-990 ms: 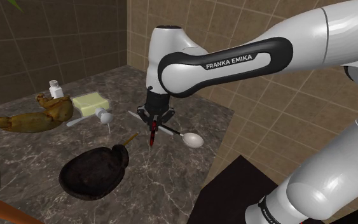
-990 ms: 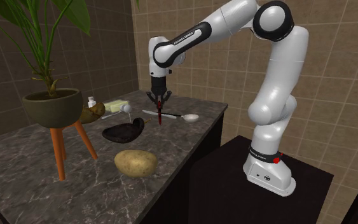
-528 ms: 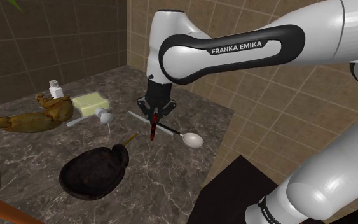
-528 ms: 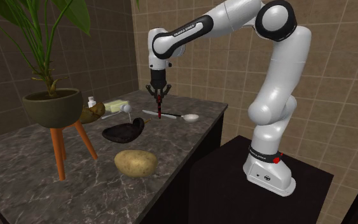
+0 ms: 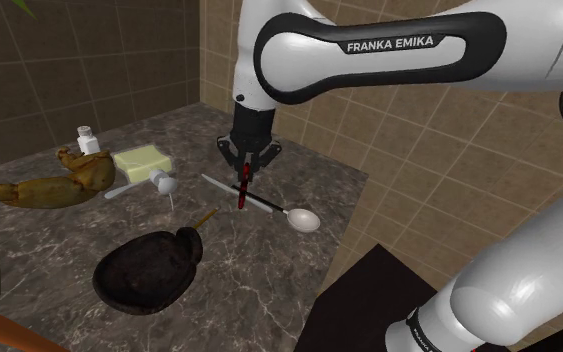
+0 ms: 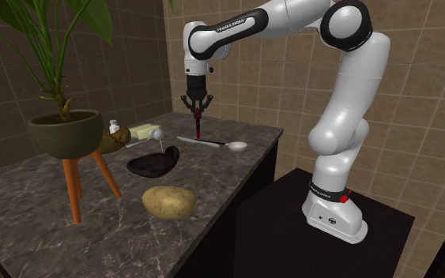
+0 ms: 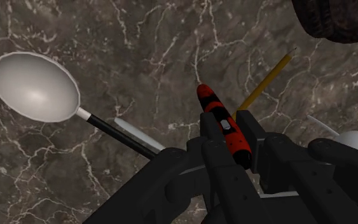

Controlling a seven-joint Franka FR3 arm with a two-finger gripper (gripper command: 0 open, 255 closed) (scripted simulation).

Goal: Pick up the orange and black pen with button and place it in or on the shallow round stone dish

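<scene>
Shoulder view: arm [image 5: 399, 45] reads FRANKA EMIKA — fingers [image 7: 210, 130] clasp pen [image 5: 242, 190] (red-black).

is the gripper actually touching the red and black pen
Touching. In the wrist view the gripper has its two black fingers clasped against the red and black pen, one on each side, with no gap.

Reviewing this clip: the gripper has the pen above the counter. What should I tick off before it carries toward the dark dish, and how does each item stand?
1. Red and black pen clasped between the fingers of the gripper: ok.
2. Pen tip off the counter and the spoon: ok, it appears to hang above both.
3. Dish open side up on the counter: ok.
4. Way to the dish free of tall things: ok, a pencil lies flat between.
5. Grip firm enough for the carry: cannot tell.
</scene>
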